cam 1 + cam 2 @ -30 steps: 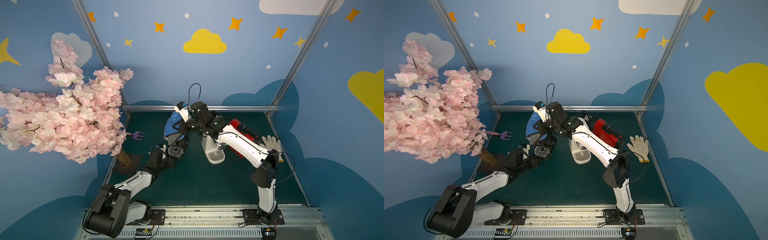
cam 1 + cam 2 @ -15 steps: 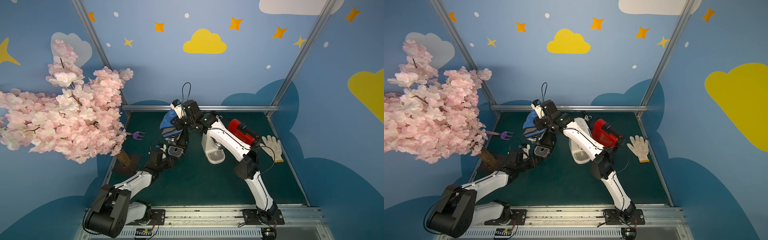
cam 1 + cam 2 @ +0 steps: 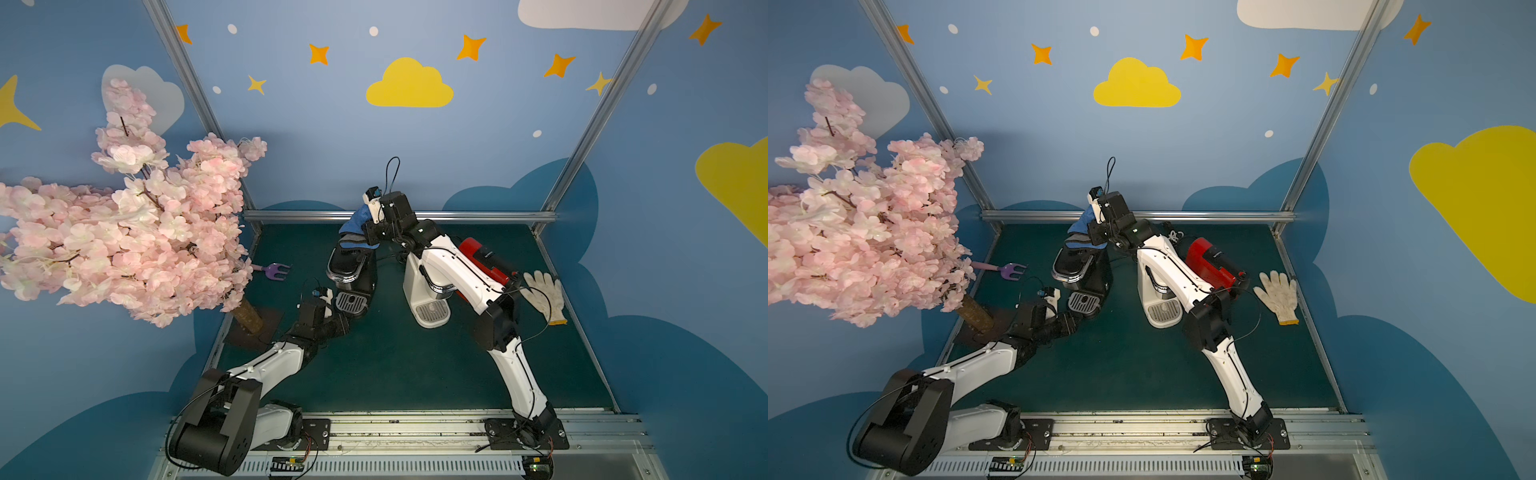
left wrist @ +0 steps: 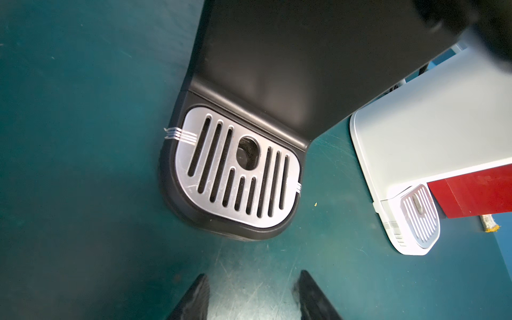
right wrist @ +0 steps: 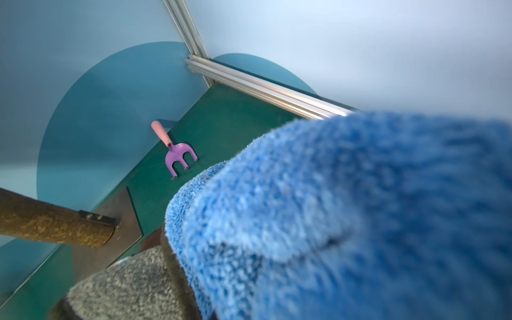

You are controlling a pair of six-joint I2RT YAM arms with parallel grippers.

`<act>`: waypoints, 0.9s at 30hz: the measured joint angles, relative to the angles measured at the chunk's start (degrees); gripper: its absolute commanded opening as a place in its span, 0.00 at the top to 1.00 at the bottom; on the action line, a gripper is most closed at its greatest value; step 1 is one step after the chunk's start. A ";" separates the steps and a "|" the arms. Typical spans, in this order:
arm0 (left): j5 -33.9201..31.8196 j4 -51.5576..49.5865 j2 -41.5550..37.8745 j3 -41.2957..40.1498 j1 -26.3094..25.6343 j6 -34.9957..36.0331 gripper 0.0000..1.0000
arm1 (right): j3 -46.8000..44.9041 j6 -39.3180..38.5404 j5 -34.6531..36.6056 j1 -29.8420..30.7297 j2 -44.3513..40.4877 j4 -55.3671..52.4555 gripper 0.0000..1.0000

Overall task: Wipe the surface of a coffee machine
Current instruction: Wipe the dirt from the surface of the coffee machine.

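Right tool (image 3: 365,237) clenches blue cloth (image 3: 356,221) atop black coffee machine (image 3: 353,272); left tool (image 4: 253,296) parted, empty.

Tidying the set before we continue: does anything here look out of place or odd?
Two items look out of place on a coffee-machine set: a purple garden fork lying near the tree trunk, and a white work glove lying beside the red machine. Nothing looks spilled or broken.
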 measured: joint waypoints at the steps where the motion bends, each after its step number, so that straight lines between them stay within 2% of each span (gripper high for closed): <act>1: 0.00 0.00 0.00 0.00 0.00 0.00 0.47 | -0.92 0.20 0.07 0.00 -0.39 0.68 1.00; 8: 0.00 0.02 0.00 0.02 0.00 0.00 0.47 | -4.85 1.51 1.79 0.17 -2.14 3.39 1.00; 18: 0.20 0.02 0.00 0.02 0.00 -0.02 0.47 | -26.67 4.28 5.35 1.09 -13.81 15.47 1.00; 27: 0.42 0.04 0.02 0.02 0.00 -0.02 0.47 | -33.51 5.25 6.84 0.92 -17.09 15.30 1.00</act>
